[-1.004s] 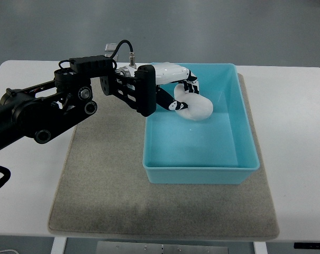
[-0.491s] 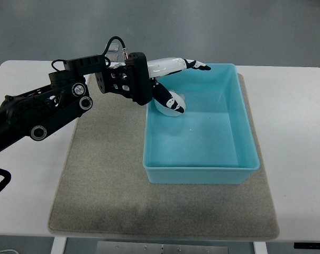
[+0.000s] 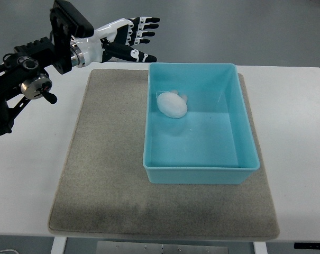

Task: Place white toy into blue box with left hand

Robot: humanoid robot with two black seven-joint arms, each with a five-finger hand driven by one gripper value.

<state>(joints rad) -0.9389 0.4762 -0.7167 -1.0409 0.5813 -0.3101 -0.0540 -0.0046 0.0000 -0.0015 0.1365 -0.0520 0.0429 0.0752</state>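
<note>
Top view, toy: the white toy lies on the floor of the box, in the far-left part, close to the left wall; nothing grips it.
Top view, box: the blue box sits on the grey mat, which pads the white bench beneath it.
Top view, left robot hand: the left robot hand is released, fingers spread and empty, held above the bench's far edge, up and left of the box, well apart from the toy.
Top view, right arm: not visible.
Task state: judged complete, since the toy rests inside the box with the hand clear.
</note>
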